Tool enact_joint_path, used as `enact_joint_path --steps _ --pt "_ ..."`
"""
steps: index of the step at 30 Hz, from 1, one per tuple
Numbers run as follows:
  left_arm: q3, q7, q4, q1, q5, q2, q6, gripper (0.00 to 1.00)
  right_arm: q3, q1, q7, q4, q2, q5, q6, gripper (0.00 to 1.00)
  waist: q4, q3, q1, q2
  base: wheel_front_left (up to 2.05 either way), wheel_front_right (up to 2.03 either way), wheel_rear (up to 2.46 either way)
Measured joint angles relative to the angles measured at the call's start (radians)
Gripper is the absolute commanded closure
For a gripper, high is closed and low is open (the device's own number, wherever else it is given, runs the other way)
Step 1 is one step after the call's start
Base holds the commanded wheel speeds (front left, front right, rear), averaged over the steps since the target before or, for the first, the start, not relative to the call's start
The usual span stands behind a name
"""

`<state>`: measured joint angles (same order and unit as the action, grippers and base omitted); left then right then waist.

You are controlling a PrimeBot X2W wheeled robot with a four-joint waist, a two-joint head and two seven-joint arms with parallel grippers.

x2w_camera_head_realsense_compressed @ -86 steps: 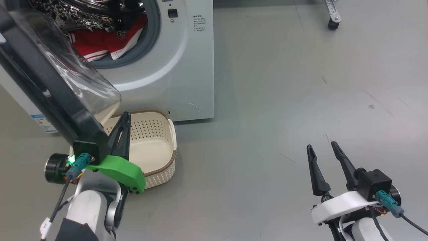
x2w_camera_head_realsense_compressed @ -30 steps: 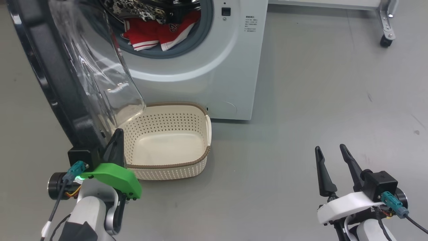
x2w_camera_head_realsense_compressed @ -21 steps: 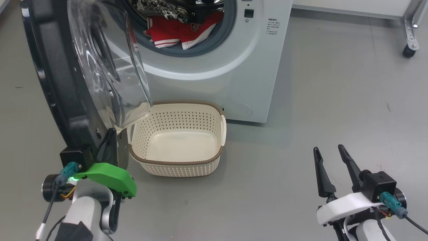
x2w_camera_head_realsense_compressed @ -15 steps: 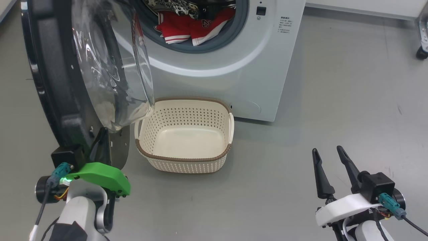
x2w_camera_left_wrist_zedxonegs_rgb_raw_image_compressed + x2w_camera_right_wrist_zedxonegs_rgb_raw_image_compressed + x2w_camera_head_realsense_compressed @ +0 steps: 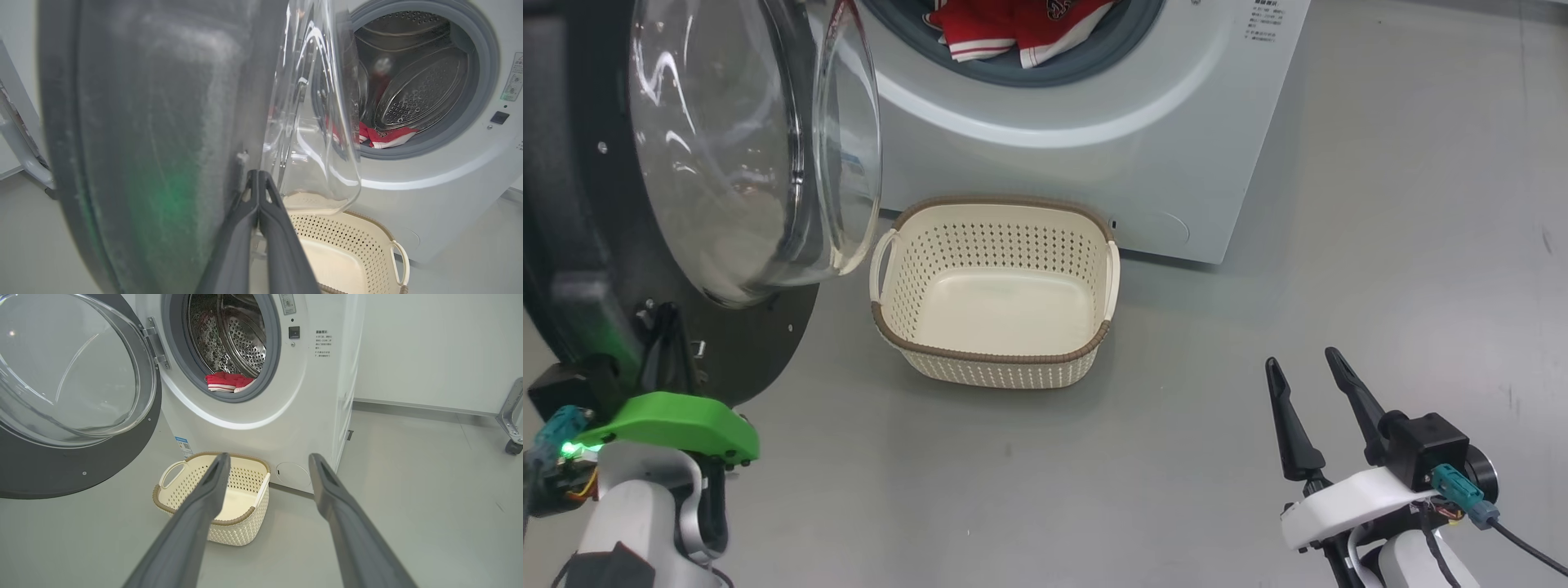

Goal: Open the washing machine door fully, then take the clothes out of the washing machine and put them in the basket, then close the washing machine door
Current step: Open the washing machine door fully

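The washing machine (image 5: pixel 1094 147) stands at the top with red and white clothes (image 5: pixel 1013 28) lying in its mouth. The washing machine door (image 5: pixel 572 204) is swung out to the left, its clear glass bowl (image 5: pixel 752 147) bulging toward the machine. My left gripper (image 5: pixel 666 322) is shut, with nothing between its fingers (image 5: pixel 265 220); its tips rest against the door's dark inner rim (image 5: pixel 163 143) just beside the glass. The cream basket (image 5: pixel 1098 335) sits empty on the floor before the machine. My right gripper (image 5: pixel 1300 359) hangs open at the lower right, well away from the basket (image 5: pixel 237 535).
Grey floor lies all around the basket and to the right of the machine. A metal frame leg on a caster (image 5: pixel 512 445) stands by the white wall at the far right. The steel drum (image 5: pixel 241 339) shows behind the clothes (image 5: pixel 226 381).
The door has swung wider to the left, with my shut left gripper staying against its inner rim. The head camera has shifted. My right gripper has moved and stays open.
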<state>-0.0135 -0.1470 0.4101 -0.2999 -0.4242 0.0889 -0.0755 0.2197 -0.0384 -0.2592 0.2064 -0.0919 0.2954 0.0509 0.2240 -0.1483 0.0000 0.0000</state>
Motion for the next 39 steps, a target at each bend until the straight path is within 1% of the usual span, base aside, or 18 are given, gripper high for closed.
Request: enact_joint_path --steps 10,22,27,35,39 --pt "-0.080 -0.020 -0.020 -0.008 -0.048 0.027 -0.009 1.00 0.008 -0.035 0.007 -0.006 -0.018 -0.018 0.001 0.00 -0.002 -0.078 0.0000 0.0000 0.00 0.00 0.00" --pt "-0.176 -0.031 -0.025 -0.082 -0.097 0.073 -0.018 1.00 0.002 -0.086 0.026 -0.027 -0.054 -0.048 0.001 0.00 0.007 -0.182 0.0000 0.0000 0.00 0.00 0.00" --pt "-0.210 -0.032 -0.014 -0.115 -0.104 0.099 -0.020 1.00 0.000 -0.108 0.026 -0.038 -0.064 -0.053 0.001 0.00 0.013 -0.220 0.0000 0.0000 0.00 0.00 0.00" --pt "-0.271 -0.040 0.026 -0.158 -0.152 0.119 -0.021 1.00 -0.007 -0.118 0.037 -0.043 -0.073 -0.058 0.001 0.00 0.019 -0.268 0.0000 0.0000 0.00 0.00 0.00" --pt "-0.282 -0.040 0.045 -0.172 -0.157 0.143 -0.025 1.00 -0.006 -0.118 0.047 -0.046 -0.077 -0.061 0.001 0.00 0.019 -0.290 0.0000 0.0000 0.00 0.00 0.00"
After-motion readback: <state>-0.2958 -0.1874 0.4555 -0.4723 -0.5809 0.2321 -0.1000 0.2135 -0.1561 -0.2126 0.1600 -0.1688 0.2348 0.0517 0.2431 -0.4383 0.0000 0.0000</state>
